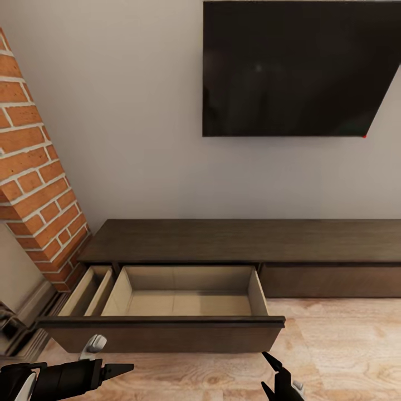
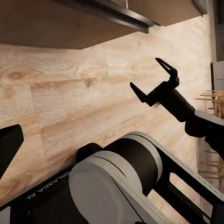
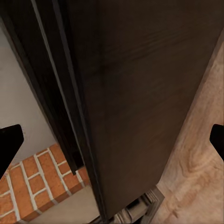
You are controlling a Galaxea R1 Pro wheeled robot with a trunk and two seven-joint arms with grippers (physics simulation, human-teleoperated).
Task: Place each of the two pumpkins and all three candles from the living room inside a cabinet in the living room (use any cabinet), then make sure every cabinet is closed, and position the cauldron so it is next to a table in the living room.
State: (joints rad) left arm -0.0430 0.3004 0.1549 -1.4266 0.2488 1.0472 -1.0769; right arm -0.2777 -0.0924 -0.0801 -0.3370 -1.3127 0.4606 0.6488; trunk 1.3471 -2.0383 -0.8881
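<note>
A low dark cabinet (image 1: 245, 239) stood mid-frame on wood floor (image 1: 345, 345), drawer (image 1: 184, 298) pulled out, beneath a wall-mounted television (image 1: 295, 67); right gripper (image 1: 274, 374) spread wide, left gripper (image 1: 120, 368) state unclear.

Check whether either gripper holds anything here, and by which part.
Nothing is held. The right gripper is open and empty over the pale wooden floor; the left gripper is open too, before the long dark brown wooden cabinet's pulled-out drawer.
</note>
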